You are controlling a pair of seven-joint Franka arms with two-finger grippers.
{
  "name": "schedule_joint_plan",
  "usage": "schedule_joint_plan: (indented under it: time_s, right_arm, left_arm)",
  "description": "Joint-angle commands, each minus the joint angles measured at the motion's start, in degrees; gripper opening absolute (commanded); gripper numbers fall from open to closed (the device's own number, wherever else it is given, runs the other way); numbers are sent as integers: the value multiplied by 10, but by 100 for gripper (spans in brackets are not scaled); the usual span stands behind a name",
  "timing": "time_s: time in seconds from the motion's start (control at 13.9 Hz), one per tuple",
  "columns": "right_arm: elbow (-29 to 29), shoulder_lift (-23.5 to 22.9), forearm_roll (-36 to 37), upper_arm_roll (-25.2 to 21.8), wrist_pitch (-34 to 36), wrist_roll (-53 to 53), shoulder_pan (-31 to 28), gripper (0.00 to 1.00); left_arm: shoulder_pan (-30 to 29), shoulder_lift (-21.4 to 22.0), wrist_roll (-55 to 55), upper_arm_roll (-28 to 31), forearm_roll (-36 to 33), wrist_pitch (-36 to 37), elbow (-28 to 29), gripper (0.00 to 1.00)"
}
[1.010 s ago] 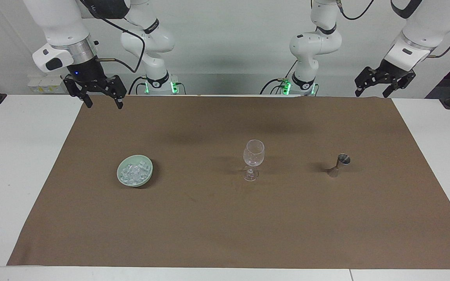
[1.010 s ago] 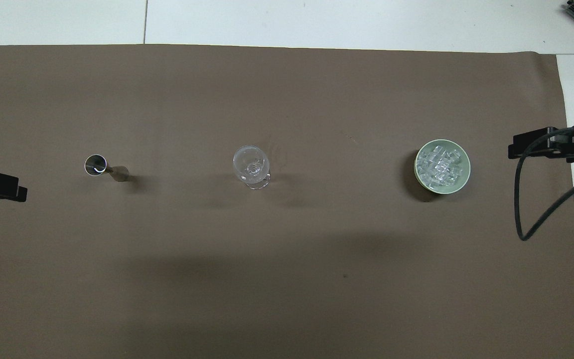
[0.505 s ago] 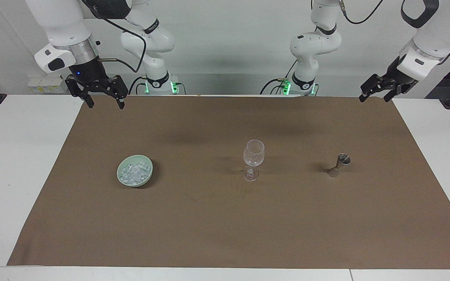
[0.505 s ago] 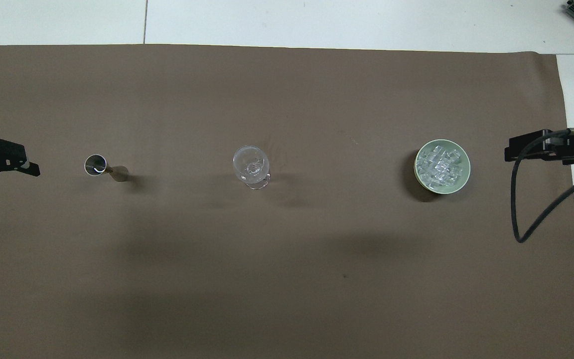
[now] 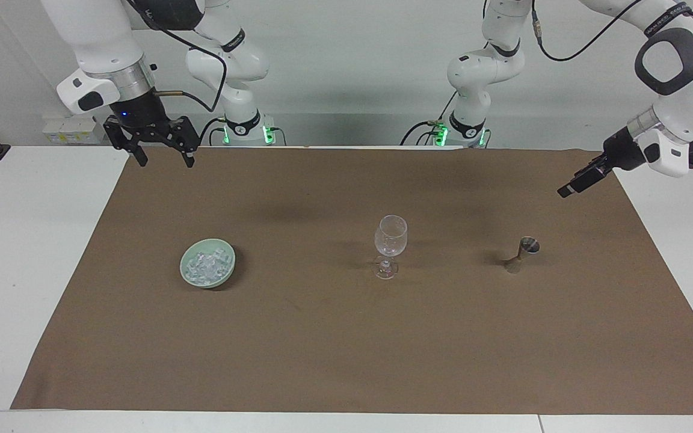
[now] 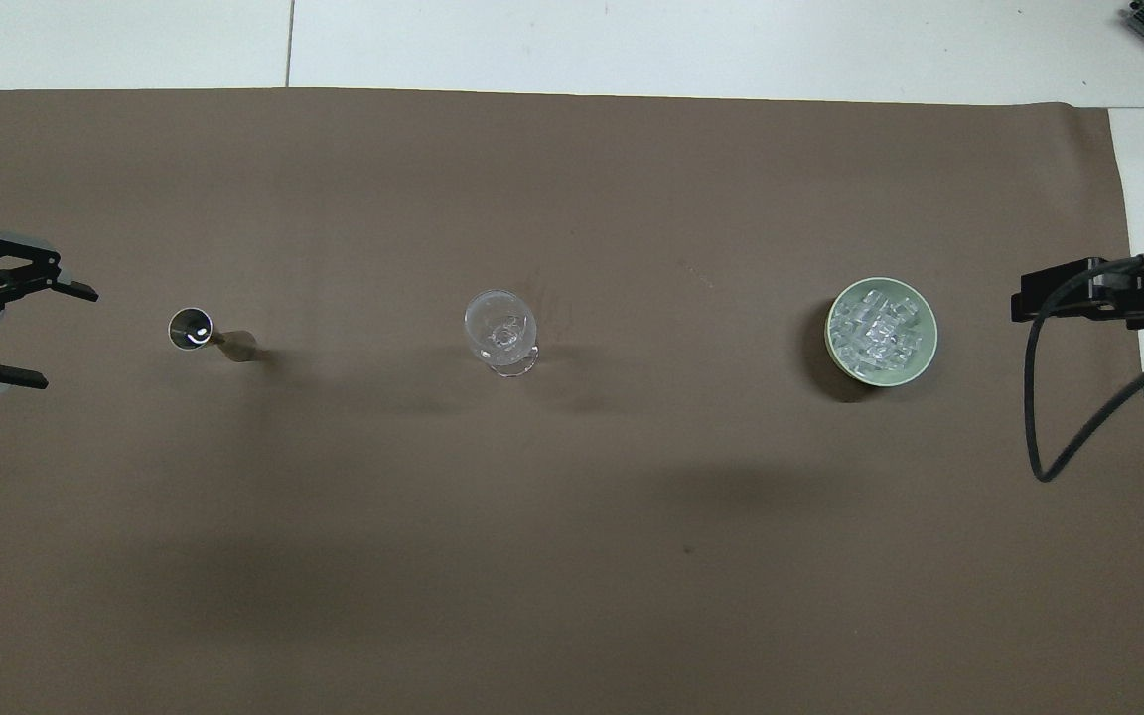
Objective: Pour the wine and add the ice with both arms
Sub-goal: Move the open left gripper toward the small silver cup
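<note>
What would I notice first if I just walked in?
Probably the clear wine glass standing alone in the middle of the brown cloth. Toward the right arm's end sits a green bowl full of glinting ice. Both grippers hang open in the air, the left gripper near a small metal cup.

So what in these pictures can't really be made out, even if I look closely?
- Right gripper, overhead view: the picture's edge cuts it off, so only its black tip shows.
- Small steel hourglass-shaped measuring cup, both views: too small and dark inside to tell whether it holds wine.
- Clear stemmed wine glass: whether anything is in it cannot be told.
- Clear ice chunks in the pale green bowl: too small to count.
</note>
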State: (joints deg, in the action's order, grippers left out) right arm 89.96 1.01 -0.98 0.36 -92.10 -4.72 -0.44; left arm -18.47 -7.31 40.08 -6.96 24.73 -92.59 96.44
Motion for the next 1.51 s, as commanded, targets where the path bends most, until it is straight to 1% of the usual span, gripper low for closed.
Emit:
schedule_joint_plan:
  time_s: [0.0,0.22,0.29,0.36,0.5,0.58,0.65,0.72,0.87,0.94,1.08,1.23,1.3,1.44]
  right_arm:
    - [7,7,-9,2,3,12,-8,100]
    - [7,7,-9,3,3,11,-8,100]
    - [7,7,-9,3,3,11,-8,100]
    - [7,7,-9,3,3,11,-8,100]
    - [7,7,-9,3,3,12,-8,100]
    - [7,7,-9,3,3,11,-8,100]
    - [7,7,-9,3,3,11,-8,100]
    - [7,7,-9,3,3,11,-8,100]
    - [7,7,-9,3,3,11,-8,100]
    - [7,7,-9,3,3,12,-8,100]
    - [7,7,-9,3,3,11,-8,100]
    - [7,7,-9,3,3,12,-8,100]
    - [7,7,-9,3,3,11,-8,100]
    - [7,7,-9,3,3,11,-8,100]
  left_arm:
    - [-43,-33,17,-4,50,-12,3,100]
    - [-60,-60,40,-4,66,-31,14,100]
    - [-68,-74,58,-4,92,-46,19,100]
    - [-84,-87,67,-4,115,-61,33,100]
    - [-81,-87,96,-4,152,-113,79,100]
    - [-83,-88,110,-4,169,-126,95,100]
    - [-89,-91,110,-4,192,-128,105,100]
    - [-101,-104,110,-4,213,-135,110,100]
    - [-107,-139,109,-4,252,-145,110,100]
    - [-108,-147,110,-5,262,-154,111,100]
    - [-108,-148,109,-5,279,-156,129,100]
    - [-111,-158,89,-5,293,-154,142,100]
    - [-111,-159,71,-5,306,-153,152,100]
    - [-110,-156,70,-5,320,-152,161,100]
